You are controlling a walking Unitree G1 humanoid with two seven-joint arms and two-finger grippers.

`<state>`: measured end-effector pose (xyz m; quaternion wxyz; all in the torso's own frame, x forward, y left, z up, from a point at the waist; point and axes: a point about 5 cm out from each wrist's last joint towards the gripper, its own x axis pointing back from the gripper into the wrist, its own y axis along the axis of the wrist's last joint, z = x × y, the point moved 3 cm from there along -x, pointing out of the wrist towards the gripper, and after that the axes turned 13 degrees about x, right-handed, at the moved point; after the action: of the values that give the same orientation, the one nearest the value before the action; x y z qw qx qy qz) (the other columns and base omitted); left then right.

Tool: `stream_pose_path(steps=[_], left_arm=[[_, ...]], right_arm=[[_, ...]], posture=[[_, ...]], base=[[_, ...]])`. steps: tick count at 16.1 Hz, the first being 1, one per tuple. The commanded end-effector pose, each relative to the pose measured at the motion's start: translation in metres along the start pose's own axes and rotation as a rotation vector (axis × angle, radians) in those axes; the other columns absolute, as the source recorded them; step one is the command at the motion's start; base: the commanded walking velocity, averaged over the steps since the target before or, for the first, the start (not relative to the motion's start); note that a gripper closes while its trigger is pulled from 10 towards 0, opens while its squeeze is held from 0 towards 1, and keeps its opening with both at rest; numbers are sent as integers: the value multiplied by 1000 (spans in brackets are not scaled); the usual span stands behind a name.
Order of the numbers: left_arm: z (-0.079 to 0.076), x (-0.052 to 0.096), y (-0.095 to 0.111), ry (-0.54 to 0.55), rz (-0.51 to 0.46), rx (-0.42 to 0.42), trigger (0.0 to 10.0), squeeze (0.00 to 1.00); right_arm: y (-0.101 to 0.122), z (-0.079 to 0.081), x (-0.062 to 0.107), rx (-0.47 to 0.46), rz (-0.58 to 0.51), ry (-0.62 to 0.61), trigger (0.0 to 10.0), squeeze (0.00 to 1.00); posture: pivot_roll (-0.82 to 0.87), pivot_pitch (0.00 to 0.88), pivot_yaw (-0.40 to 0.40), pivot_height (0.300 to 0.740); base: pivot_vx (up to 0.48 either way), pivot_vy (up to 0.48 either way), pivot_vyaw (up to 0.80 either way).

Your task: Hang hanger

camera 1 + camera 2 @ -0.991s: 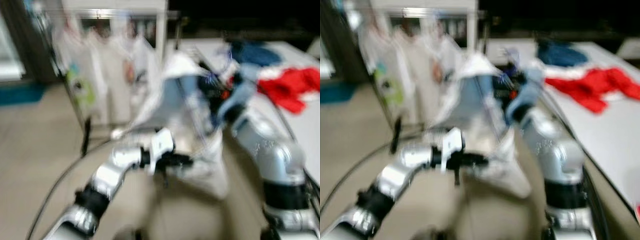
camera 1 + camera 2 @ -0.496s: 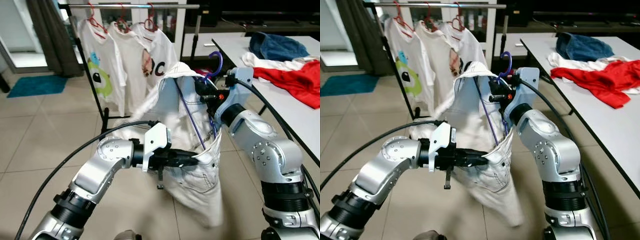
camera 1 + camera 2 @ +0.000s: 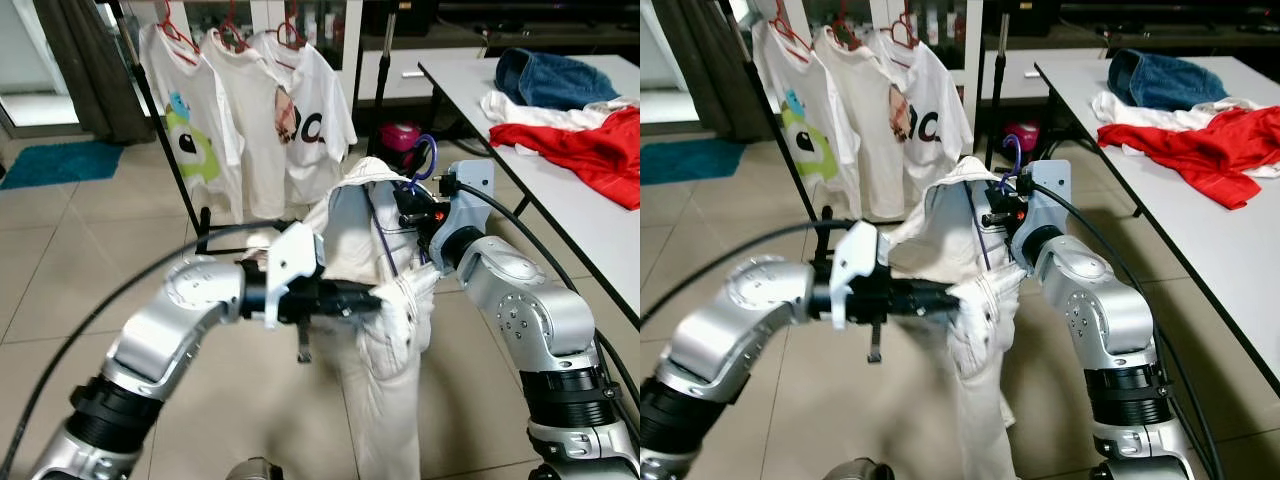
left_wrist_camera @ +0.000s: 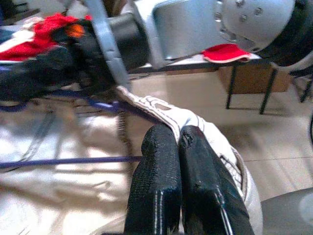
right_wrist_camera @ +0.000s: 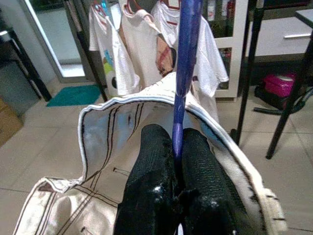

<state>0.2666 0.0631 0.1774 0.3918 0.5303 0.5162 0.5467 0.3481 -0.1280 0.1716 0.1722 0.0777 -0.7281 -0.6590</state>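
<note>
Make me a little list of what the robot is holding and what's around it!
right gripper: shut on the purple hanger, held up in front of the robot
left gripper: shut on the edge of the white trousers
trousers: draped on the hanger, hanging down toward the floor
rack: ahead to the left, with three white T-shirts on red hangers
table: on the right, with red, white and blue clothes on it
hanger hung on rack: not yet
</note>
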Motion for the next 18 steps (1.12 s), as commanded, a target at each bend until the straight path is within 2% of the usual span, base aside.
stream_pose_path(steps=[1,2,4,7,10,12,15,16,18], left_arm=[[7,12,23,51,-48,-74,0,0],[9,15,25,69,-48,-82,0,0],[18,35,46,123,-57,-129,0,0],[15,47,58,138,-51,-158,0,0],[10,49,81,141,-113,-209,0,0],[0,45,112,103,-216,-252,0,0],[-8,44,113,57,-215,-230,0,0],[-6,47,107,72,-186,-210,0,0],[9,54,72,164,-15,-173,0,0]], right_arm=[[-1,-9,3,29,-10,-27,0,0],[-2,-9,4,27,-10,-24,0,0],[-4,-9,6,30,-7,0,0,0],[0,-17,10,56,-13,6,0,0],[3,-24,15,71,-12,34,0,0],[-6,-32,18,110,24,25,0,0],[-7,-33,17,112,27,27,0,0],[-5,-33,17,113,18,30,0,0],[2,-32,18,108,-11,50,0,0]], posture=[[-64,0,1,740],[-63,0,0,740],[-64,0,2,740],[-72,0,5,740],[-75,0,5,740],[-73,0,0,740],[-71,0,0,740],[-71,0,1,740],[-70,0,1,740]], base=[[0,0,0],[0,0,0],[0,0,0],[0,0,0],[0,0,0],[0,0,0],[0,0,0],[0,0,0],[0,0,0]])
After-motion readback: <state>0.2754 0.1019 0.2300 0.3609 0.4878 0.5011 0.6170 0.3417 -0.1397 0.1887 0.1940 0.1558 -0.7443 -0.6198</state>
